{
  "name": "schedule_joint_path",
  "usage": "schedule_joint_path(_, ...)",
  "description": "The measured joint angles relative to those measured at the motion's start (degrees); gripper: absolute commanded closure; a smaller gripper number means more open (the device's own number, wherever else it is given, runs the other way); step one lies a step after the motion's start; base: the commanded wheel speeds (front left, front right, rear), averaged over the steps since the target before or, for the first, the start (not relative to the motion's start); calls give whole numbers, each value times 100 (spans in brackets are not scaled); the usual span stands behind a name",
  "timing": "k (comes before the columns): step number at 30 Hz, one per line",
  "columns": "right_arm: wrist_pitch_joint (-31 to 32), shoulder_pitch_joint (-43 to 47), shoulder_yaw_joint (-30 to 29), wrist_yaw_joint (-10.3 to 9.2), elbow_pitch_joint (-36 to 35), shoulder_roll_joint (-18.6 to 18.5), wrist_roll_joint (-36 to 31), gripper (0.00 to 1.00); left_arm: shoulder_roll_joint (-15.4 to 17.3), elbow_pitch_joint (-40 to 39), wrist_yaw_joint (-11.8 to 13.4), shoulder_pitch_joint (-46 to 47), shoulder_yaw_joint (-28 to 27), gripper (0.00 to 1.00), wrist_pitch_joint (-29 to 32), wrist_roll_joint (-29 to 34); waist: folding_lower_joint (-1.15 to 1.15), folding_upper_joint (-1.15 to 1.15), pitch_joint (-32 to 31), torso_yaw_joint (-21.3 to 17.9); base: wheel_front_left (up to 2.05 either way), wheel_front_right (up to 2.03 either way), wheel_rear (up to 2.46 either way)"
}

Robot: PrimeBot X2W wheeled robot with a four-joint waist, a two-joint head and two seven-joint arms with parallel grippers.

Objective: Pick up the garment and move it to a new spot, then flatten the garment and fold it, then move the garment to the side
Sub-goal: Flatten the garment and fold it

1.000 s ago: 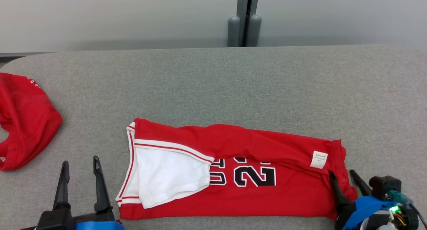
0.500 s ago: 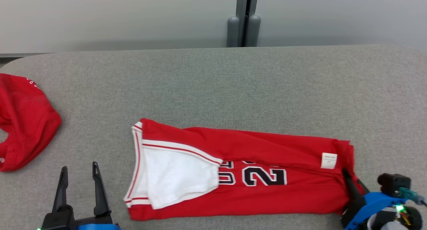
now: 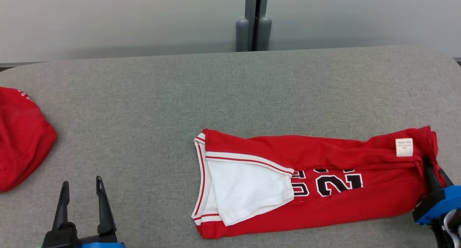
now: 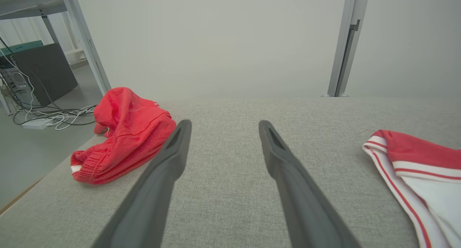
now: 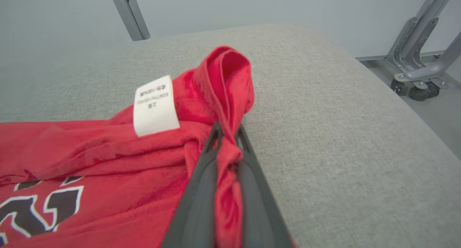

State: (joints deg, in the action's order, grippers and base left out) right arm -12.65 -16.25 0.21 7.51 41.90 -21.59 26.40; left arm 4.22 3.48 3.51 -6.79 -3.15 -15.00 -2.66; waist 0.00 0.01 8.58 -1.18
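Nearest you, your right tool [image 5: 228,132] is clamped on the bunched end of the red jersey [image 3: 342,201], just beside its white label [image 3: 403,147], likely so the cloth drags flat rather than lifts. Your left tool [image 3: 82,183] hovers spread wide and empty, well apart from the jersey's white-trimmed end. The jersey lies lengthwise on the right half of the worktop [image 3: 144,97]; another red garment [image 3: 21,140] sits far left.
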Motion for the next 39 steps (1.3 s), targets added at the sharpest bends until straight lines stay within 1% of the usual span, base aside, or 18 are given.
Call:
schedule_joint_path(2,1,4,100,-1,-246,74,2,100,-4,4,0,1,-23,0,0,16,0,0,-6,-10,0,0,0)
schedule_joint_path(5,60,32,290,-2,-735,318,103,100,-26,19,0,0,-56,0,0,25,0,0,-21,-14,0,0,0)
schedule_joint_path(13,576,299,1232,-2,-2167,938,104,100,-54,59,-36,-7,-149,0,0,24,0,0,-38,-33,0,0,0)
schedule_joint_path(17,799,289,1713,-2,-2558,1246,67,100,-73,82,-53,4,-143,0,0,23,0,0,-6,-25,0,0,0)
schedule_joint_path(22,922,81,2292,-2,-2644,1571,56,100,-94,112,-60,98,-90,0,0,19,0,0,28,54,0,0,0)
schedule_joint_path(27,905,-208,2788,-2,-2457,1764,60,100,-103,160,-103,140,-24,0,0,11,0,0,64,174,0,0,0)
schedule_joint_path(33,762,-600,3182,-2,-2031,1862,158,100,-110,224,-113,244,10,0,0,-26,0,0,129,321,0,0,0)
schedule_joint_path(37,625,-794,3465,-2,-1742,1868,528,100,-120,253,-116,254,34,0,0,-32,0,0,150,411,0,0,0)
schedule_joint_path(38,597,-834,3543,-2,-1663,1869,599,58,-119,274,-142,264,26,0,0,-35,0,0,158,424,0,0,0)
schedule_joint_path(39,586,-872,3628,-2,-1567,1869,649,0,-120,299,-154,283,23,0,0,-36,0,0,163,433,0,0,0)
